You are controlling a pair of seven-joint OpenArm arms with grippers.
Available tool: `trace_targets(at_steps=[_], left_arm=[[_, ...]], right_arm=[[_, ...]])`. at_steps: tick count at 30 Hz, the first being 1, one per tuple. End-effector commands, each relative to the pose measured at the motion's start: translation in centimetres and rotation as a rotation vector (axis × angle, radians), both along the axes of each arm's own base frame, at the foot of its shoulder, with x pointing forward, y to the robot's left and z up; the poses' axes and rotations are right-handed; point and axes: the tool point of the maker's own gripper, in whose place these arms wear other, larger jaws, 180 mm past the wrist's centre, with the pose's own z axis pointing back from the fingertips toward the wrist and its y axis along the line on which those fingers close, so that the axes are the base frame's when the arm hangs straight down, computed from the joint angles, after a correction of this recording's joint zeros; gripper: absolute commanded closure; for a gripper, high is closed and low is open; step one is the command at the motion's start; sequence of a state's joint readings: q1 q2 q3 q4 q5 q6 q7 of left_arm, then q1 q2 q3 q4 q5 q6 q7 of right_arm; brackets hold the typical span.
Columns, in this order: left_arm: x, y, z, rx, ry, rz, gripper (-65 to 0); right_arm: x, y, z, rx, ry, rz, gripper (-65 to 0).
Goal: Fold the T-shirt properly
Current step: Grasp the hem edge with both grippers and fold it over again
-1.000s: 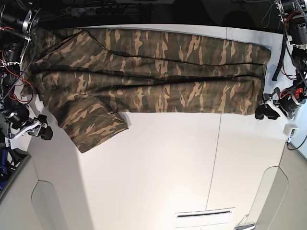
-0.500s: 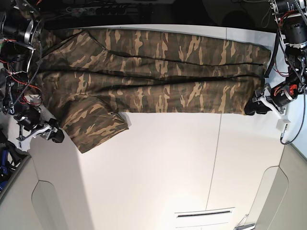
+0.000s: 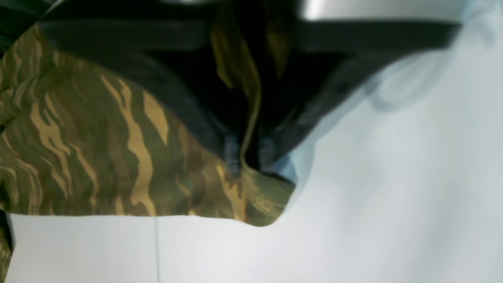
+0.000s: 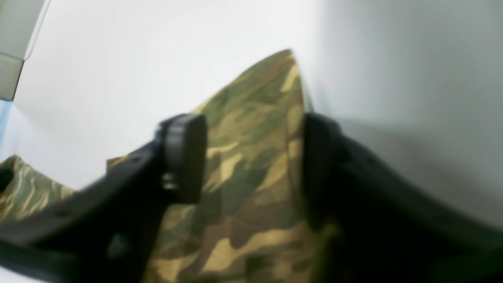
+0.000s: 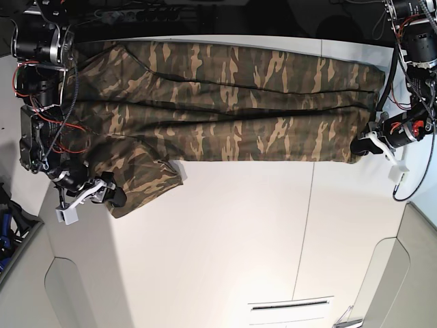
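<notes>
Even, bright light falls on the white desk [image 5: 239, 232] in the base view, with a soft glare patch near its lower edge. Both wrist views are blurred (close parts darkest), the gripper fingers [image 4: 184, 157] smeared and out of focus.

A big white table [image 5: 225, 232] is seen from above. A thin line [image 5: 305, 232] is drawn down the table top near its right edge. A long narrow slot [image 5: 290, 306] is cut near the front edge. Grey rounded panels [image 5: 58, 294] are set at the front left and front right [image 5: 389, 287] corners. Behind the back edge, everything is dark, and black cables [image 5: 136, 12] are seen there.
</notes>
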State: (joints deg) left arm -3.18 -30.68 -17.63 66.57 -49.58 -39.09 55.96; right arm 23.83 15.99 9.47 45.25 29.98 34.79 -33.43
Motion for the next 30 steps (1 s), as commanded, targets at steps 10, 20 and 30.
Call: trace_targets(at_steps=[10,20,30], left_arm=[[1.8,1.4,3.1,-0.005,-0.088,0.0,0.0],[1.3,0.8,4.8,-0.035,-0.063,-0.059,0.0],[0.6,-0.8,5.9,-0.016,-0.033,-0.155,0.0]], right_arm=[[-0.4,-0.4,-0.3,-0.043,0.038,0.024,0.0],[-0.4,0.2,2.8,-0.079,0.036,0.119,0.0],[-4.0,-2.4,7.5,-0.126,-0.069,0.16,0.0]])
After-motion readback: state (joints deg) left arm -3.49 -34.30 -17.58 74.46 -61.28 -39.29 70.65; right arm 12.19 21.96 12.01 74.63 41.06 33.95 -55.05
